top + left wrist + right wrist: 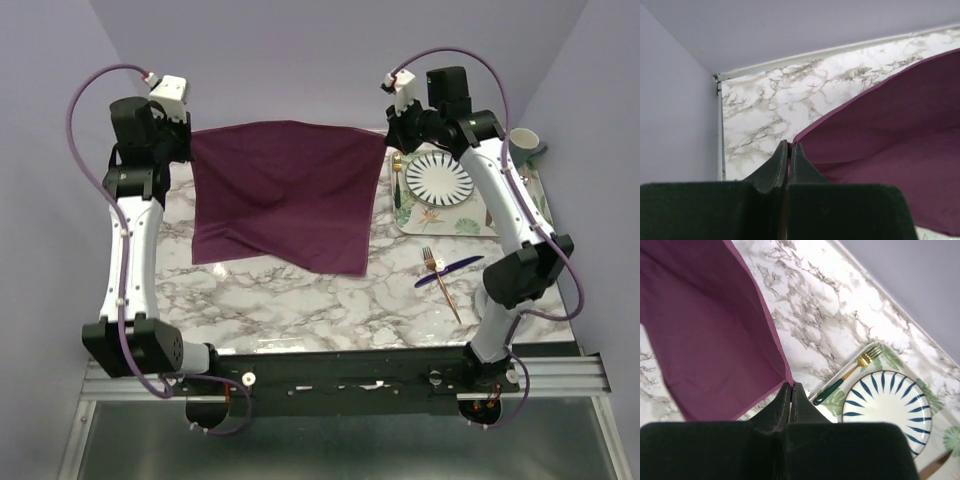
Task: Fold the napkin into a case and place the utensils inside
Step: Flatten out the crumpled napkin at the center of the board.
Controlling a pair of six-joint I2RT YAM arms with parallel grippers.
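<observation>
The left end effector and right end effector each clench a far napkin corner above the counter (near hem hanging free). Likely the first fold; next, draw both corners forward evenly.

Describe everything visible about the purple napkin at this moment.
The napkin is an unfolded plum-purple square of faintly shiny cloth. The left gripper and the right gripper each pinch one far corner, holding that edge raised and stretched between them. The cloth slopes down toward the near side, its near edge hanging above the marble table.
</observation>
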